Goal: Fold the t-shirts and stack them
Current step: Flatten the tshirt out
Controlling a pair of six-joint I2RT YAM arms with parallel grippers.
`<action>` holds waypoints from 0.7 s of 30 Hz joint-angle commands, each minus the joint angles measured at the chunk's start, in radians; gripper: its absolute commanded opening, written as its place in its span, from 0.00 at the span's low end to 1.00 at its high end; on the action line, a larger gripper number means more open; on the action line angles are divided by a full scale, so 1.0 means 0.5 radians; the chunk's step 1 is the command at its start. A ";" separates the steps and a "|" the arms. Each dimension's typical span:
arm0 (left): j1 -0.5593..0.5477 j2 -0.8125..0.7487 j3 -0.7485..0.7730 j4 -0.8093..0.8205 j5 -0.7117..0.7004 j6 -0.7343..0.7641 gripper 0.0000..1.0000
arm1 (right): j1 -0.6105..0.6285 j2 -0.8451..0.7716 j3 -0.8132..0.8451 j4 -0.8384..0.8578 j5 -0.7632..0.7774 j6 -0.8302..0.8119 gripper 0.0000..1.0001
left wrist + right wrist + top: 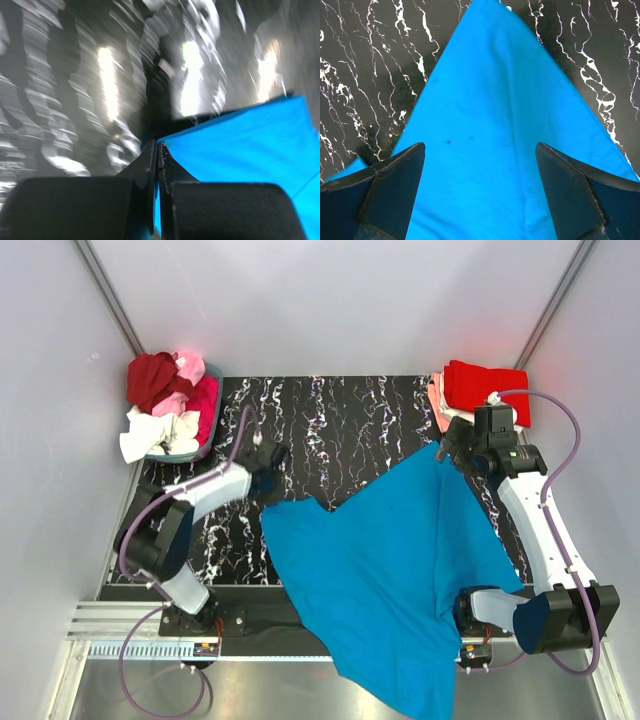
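The bright blue t-shirt (385, 560) lies spread on the black marbled table (340, 420), its near part hanging over the front edge. My left gripper (270, 483) is at its far left corner; in the left wrist view the gripper (157, 146) is shut with blue cloth (240, 145) pinched between the jaws. My right gripper (447, 452) is over the shirt's far right corner. In the right wrist view it (480, 150) is open, its jaws spread wide above the blue cloth (490, 100) and holding nothing.
A basket (210, 435) at the far left holds loose red, pink and white t-shirts (165, 400). At the far right stands a stack with a folded red t-shirt (485, 390) on a pink one (437, 400). Walls close in on both sides.
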 commanded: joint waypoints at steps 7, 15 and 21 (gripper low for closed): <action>0.411 0.574 1.275 -0.487 -0.269 0.412 0.00 | 0.004 0.010 -0.045 0.111 -0.128 0.021 1.00; 0.491 1.647 2.754 -0.949 -0.241 0.636 0.00 | 0.004 0.071 -0.128 0.164 -0.226 0.039 1.00; 0.513 1.628 3.030 -0.645 -0.260 0.660 0.14 | 0.004 0.117 -0.171 0.170 -0.266 -0.004 1.00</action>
